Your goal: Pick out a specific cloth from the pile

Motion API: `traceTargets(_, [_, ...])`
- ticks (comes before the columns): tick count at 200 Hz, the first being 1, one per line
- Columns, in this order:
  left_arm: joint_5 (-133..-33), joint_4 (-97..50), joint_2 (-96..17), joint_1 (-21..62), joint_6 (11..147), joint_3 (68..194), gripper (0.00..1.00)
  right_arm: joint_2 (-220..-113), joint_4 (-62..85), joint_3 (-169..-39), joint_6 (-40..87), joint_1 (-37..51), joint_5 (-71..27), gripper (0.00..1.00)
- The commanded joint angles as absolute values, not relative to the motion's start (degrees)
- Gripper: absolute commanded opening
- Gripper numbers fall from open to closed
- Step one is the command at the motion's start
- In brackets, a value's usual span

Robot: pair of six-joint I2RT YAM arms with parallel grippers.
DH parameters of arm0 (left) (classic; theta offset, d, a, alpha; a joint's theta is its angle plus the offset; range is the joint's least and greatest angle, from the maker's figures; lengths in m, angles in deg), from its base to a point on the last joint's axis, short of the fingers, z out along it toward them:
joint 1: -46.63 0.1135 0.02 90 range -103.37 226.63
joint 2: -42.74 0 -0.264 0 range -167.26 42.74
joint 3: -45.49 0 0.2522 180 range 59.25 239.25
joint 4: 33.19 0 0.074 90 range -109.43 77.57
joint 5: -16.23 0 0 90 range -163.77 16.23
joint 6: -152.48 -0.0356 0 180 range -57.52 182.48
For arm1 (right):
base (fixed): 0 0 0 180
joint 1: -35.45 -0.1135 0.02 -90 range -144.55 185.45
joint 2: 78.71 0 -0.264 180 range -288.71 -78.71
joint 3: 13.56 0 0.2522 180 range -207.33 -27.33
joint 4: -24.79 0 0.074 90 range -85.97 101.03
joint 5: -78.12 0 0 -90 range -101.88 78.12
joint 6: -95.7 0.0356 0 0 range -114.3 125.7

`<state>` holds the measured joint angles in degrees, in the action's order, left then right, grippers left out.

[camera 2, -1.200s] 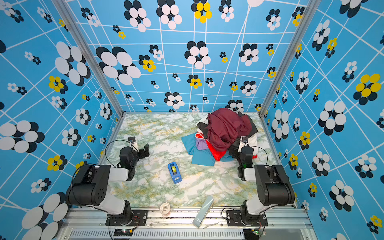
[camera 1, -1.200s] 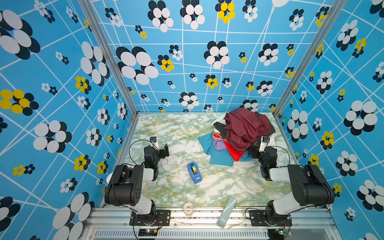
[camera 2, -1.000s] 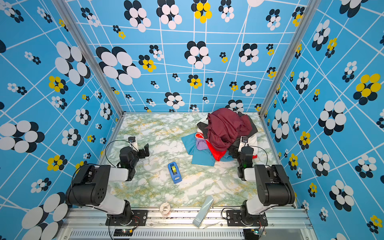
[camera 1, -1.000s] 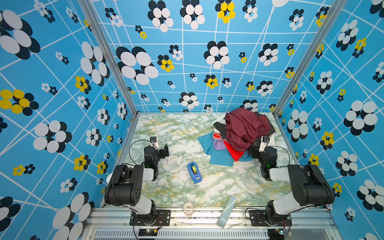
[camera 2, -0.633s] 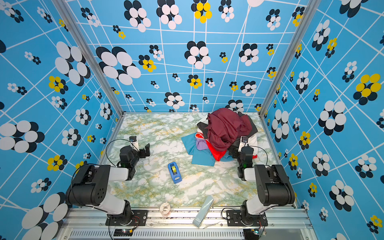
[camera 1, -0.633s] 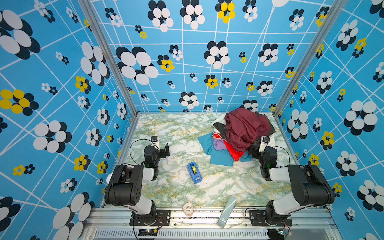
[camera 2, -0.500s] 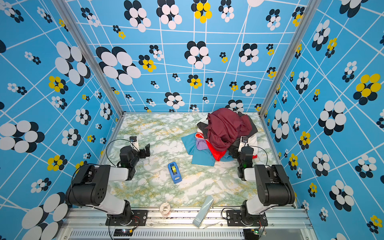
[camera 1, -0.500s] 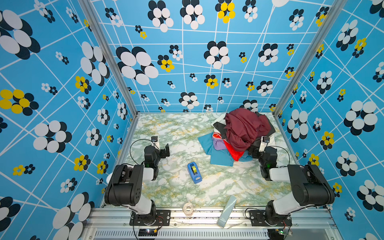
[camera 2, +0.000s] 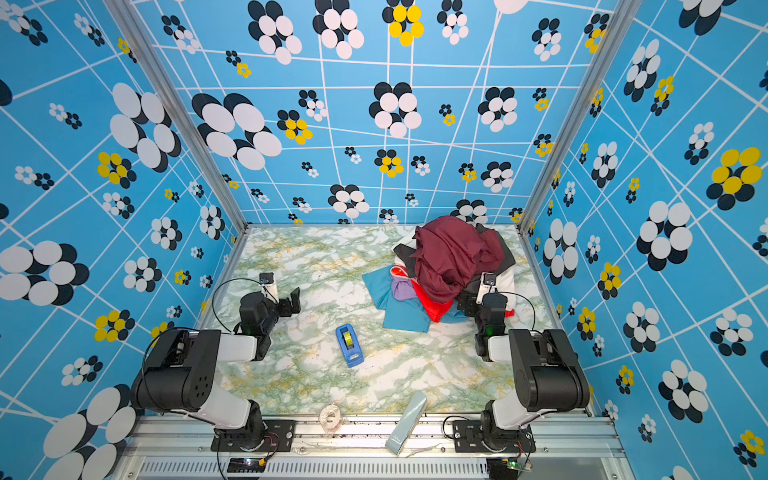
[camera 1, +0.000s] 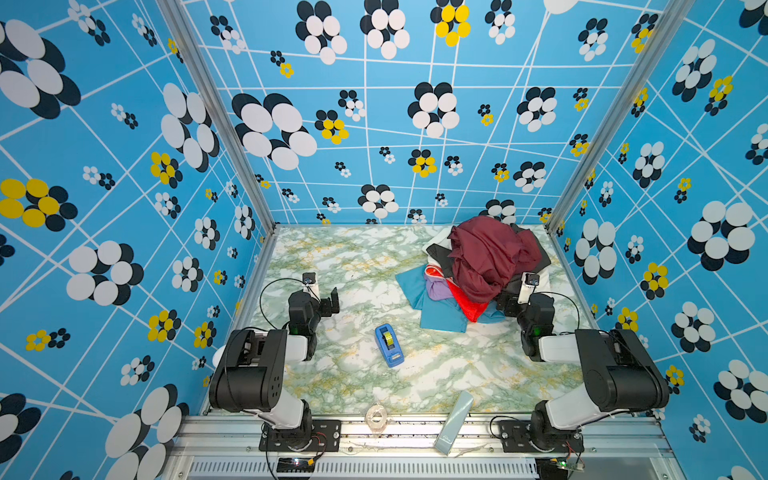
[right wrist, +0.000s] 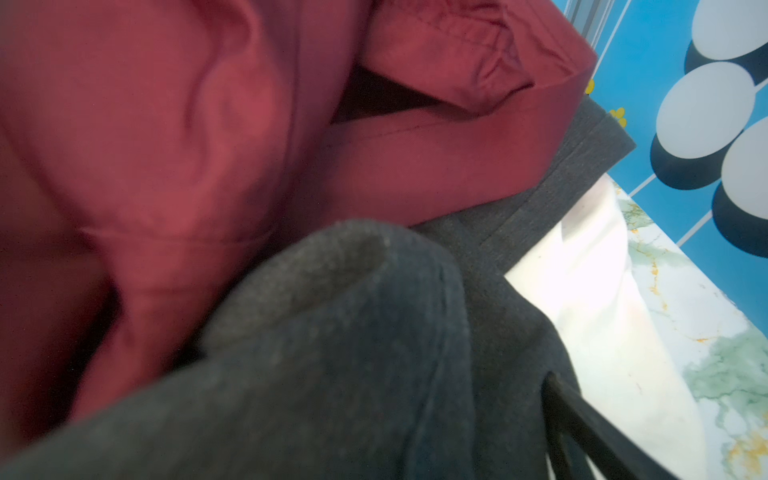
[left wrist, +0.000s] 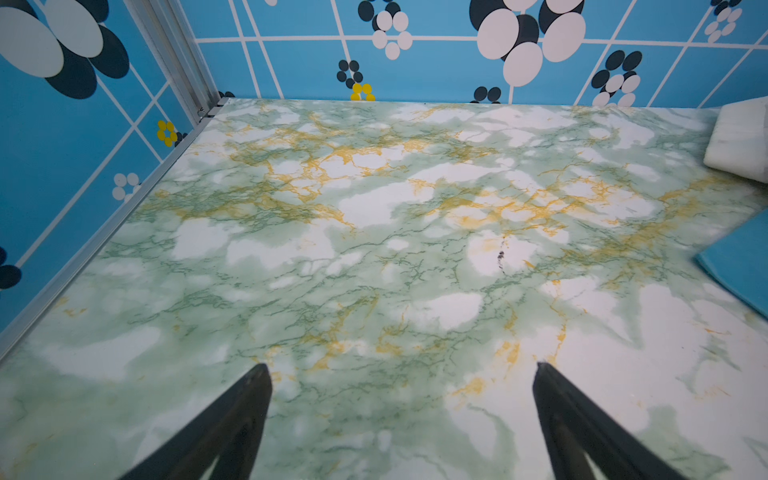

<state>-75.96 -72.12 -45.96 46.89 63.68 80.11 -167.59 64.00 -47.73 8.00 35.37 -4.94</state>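
So in both top views the pile point(camera 1: 486, 266) sits past the tape dispenser point(camera 1: 388, 345) and off to its right. The cloth point(camera 1: 468, 305) we actually want is mostly buried in it. All that shows is a bright red wedge poking out on the side facing the dispenser, under the maroon shirt point(camera 1: 490, 253) flopped over the top. The left claw point(camera 1: 328, 302) is well left of the dispenser. The right claw point(camera 1: 506, 305) is right at the pile's edge, just past that red wedge from the dispenser. Left wrist view: that claw is spread wide over bare tabletop point(left wrist: 374, 249), holding nothing. A white fold point(left wrist: 739, 141) and a teal cloth point(left wrist: 739, 266) peek in, and I can't tell if the white bit is the target or some other shirt. Right wrist view: no bright red at all, just maroon and a dark grey garment point(right wrist: 332, 353) bunched over the claw, with one finger point(right wrist: 582, 428) showing. It looks spread, not pinching anything. My worry is that closing here grabs grey or maroon instead. Or tugging the red bit drags the whole heap along, since so much sits on top.
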Motion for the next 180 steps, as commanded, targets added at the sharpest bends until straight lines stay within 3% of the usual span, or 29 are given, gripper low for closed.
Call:
traceTargets(1, [-77.1, -71.7, -46.1, 46.6, 62.8, 81.4, 0.99, -167.7, 64.8, -48.8, 8.3, 35.5, -4.6, 0.99])
traceTargets(52, [-73.8, -51.9, -32.6, 46.1, 64.1, 87.4, 0.99, -152.7, 50.2, -50.1, 8.8, 35.0, -1.0, 0.99])
traceTargets(96, [-67.0, -34.9, -22.1, 40.2, 66.0, 93.4, 1.0, -140.2, 16.9, -63.0, 10.8, 33.1, 3.9, 0.99])
traceTargets(129, [-59.6, -18.0, -19.7, 31.8, 67.9, 102.3, 0.99, -137.4, -0.9, -72.7, 11.9, 29.5, 7.8, 0.99])
traceTargets(180, [-58.7, -2.1, -21.1, 25.9, 75.3, 111.8, 0.96, -142.1, -18.8, -86.4, 16.1, 24.2, 6.7, 0.99])
